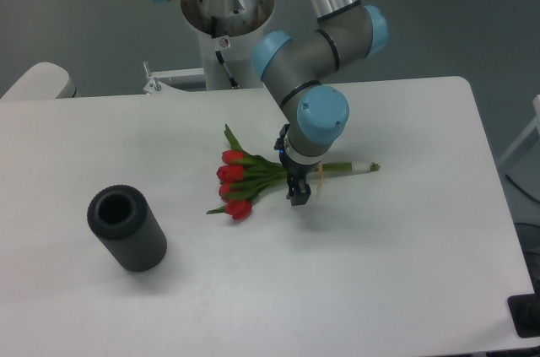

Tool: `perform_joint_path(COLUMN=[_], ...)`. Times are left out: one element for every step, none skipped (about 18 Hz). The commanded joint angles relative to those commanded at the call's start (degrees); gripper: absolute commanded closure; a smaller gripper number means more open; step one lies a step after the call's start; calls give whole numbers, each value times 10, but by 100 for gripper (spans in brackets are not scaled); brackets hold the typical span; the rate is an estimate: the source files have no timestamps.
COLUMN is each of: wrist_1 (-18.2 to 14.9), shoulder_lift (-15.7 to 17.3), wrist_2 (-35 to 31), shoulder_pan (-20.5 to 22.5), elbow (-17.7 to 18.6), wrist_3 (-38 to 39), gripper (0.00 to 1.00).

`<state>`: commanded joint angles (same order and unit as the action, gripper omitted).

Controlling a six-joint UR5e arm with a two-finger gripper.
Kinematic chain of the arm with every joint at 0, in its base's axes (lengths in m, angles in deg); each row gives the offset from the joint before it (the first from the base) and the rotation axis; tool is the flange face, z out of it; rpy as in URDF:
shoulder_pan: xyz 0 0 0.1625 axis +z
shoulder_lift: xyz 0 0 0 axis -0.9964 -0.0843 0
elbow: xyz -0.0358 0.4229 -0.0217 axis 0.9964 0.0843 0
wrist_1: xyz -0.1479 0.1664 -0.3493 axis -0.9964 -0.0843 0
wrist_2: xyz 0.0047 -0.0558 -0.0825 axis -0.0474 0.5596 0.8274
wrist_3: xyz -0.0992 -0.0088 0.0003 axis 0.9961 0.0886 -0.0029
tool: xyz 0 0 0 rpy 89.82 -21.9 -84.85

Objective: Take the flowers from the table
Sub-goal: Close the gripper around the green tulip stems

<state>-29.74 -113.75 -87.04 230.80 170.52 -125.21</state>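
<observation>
Red tulip flowers [240,182] lying flat near the middle of the white bench [380,289], pincer [298,194] pointing down just over their green stems, finger spacing impossible to tell, black ribbed cylinder [126,228] well left of the flowers

You saw the flowers [240,183], red tulips with tied green stems, lying flat mid-tabletop [405,273], blooms pointing left.
</observation>
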Motion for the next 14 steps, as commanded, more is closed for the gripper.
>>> perform_joint_path(wrist_1=[5, 11, 13, 16, 18, 17, 18, 18, 17, 16, 16, 16, 16, 15], shoulder_lift=[-1, -1, 0, 0, 0, 0, 0, 0, 0, 0, 0, 0, 0, 0], wrist_2=[0, 0, 0, -1, -1, -1, -1, -1, -1, -2, -2, -2, -2, -2], shoulder_pan=[0, 1, 1, 1, 1, 1, 0, 0, 2, 3, 5, 5, 5, 5], elbow=[4, 7, 7, 6, 6, 5, 4, 0, -3, -9, -12, -14, -17, -21], wrist_3=[0, 0, 0, 1, 3, 4, 5, 5, 5, 3, 5, 6, 6, 6], gripper=[23, 36, 49, 62, 69, 74, 75, 75, 75, 75, 75, 76, 76, 77])
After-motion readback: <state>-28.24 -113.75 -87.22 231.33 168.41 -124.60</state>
